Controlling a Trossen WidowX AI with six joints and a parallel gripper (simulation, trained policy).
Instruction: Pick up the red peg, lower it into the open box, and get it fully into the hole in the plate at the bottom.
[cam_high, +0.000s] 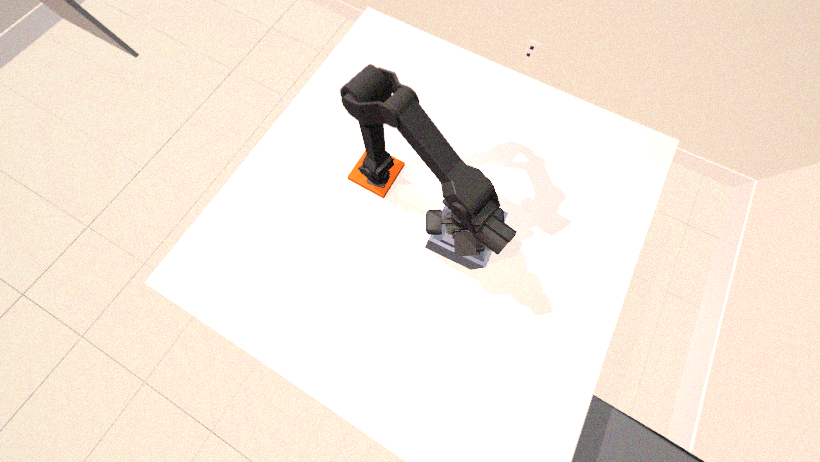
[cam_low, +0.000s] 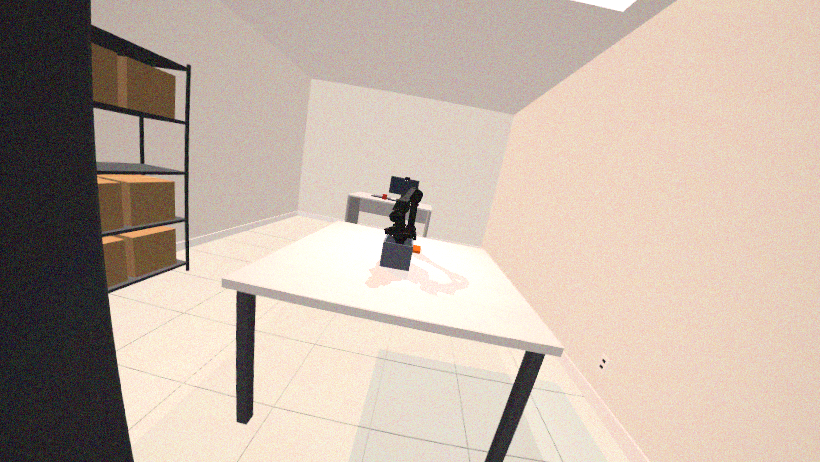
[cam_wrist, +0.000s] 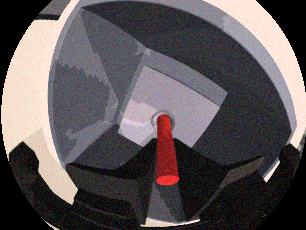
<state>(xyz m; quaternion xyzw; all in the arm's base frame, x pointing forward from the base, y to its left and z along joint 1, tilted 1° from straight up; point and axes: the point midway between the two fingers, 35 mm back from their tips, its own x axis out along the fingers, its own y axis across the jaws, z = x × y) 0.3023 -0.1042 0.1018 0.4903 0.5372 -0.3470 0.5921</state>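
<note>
The grey open box (cam_high: 453, 255) (cam_low: 395, 255) (cam_wrist: 82, 75) stands on the table. My gripper (cam_wrist: 164, 142) is shut on the red peg (cam_wrist: 166, 157). In the wrist view the gripper is over the box, with the peg's far end in line with the ringed hole (cam_wrist: 155, 120) in the pale plate (cam_wrist: 160, 85) at the box bottom. Whether the peg's end has entered the hole cannot be told. In the top view the hand covers much of the box and hides the peg; in the second the hand is low at the box's top opening.
The box walls surround the space around the peg. The arm's base stands on an orange plate (cam_high: 385, 189) (cam_low: 417, 249) beside the box, on the white table (cam_high: 321, 298) (cam_low: 309, 275). A shelf with cartons (cam_low: 150, 200) and a desk (cam_low: 367, 200) stand beyond the table.
</note>
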